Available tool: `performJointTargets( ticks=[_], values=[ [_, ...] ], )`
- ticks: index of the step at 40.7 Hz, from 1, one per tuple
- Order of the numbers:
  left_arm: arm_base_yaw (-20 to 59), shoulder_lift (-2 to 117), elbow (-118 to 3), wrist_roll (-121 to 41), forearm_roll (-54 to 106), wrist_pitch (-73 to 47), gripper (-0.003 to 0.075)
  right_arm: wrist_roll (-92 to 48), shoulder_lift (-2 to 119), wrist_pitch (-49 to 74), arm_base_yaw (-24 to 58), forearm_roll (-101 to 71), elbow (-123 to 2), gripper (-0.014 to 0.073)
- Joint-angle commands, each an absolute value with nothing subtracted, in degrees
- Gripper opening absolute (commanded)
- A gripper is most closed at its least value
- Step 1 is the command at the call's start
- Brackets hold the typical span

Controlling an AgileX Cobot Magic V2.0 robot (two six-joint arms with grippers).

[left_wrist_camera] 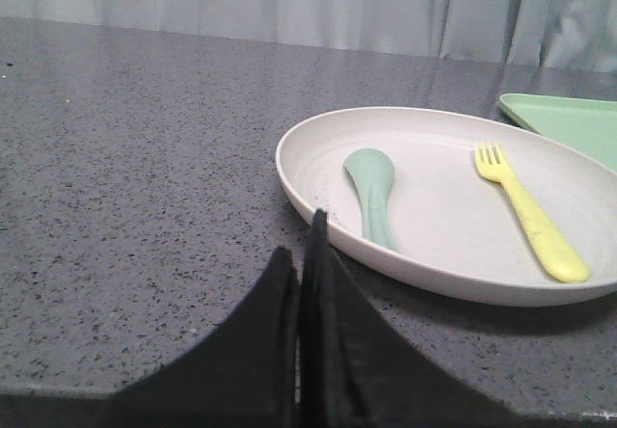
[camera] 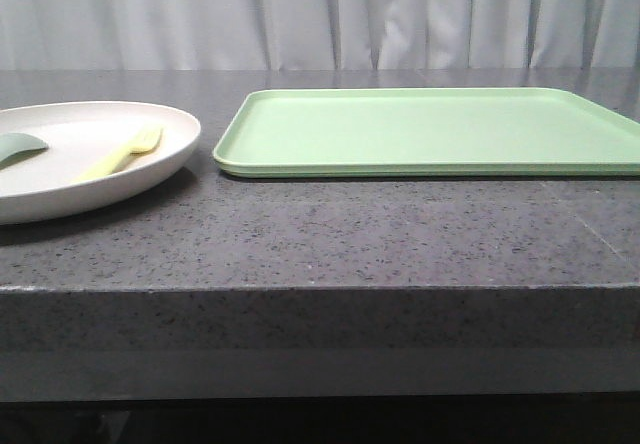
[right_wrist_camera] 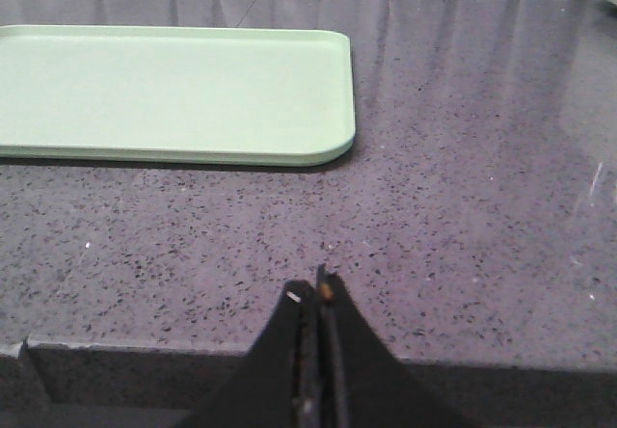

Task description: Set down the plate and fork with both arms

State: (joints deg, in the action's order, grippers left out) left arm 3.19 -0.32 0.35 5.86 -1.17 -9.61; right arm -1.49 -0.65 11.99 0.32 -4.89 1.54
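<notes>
Matte plate point(left_wrist_camera: 453, 206), plastic-looking fork point(left_wrist_camera: 530, 218), speckled stone-like table point(camera: 400, 234).

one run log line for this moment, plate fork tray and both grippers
plate: left of tray, holds fork and spoon | left gripper: shut, empty | right gripper: shut, empty

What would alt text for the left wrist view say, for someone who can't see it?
A cream plate sits on a speckled grey table, holding a grey-green spoon and a pale-yellow fork lying apart. The robot's dark left claw, shut and holding nothing, sits close to the plate's near rim. A light-green tray corner shows behind the plate.
</notes>
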Motion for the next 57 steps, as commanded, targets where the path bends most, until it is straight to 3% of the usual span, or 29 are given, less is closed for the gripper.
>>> performJointTargets(
  ticks=[1, 42, 57],
  values=[
    [3.01, -1.49, 0.53, 5.86, -0.71, -4.91, -0.0018, -1.86, -1.69, 7.55, -0.02, -4.68, 1.33, -0.0069],
    [3.01, -1.49, 0.53, 5.86, -0.71, -4.75, -0.0018, -1.86, -1.69, 2.30, -0.02, -4.68, 1.33, -0.0069],
    [3.01, -1.15, -1.15, 5.86, -0.35, 13.27, -0.0018, -1.81, -1.42, 5.04, 0.10, -5.48, -7.41, -0.0069]
  ],
)
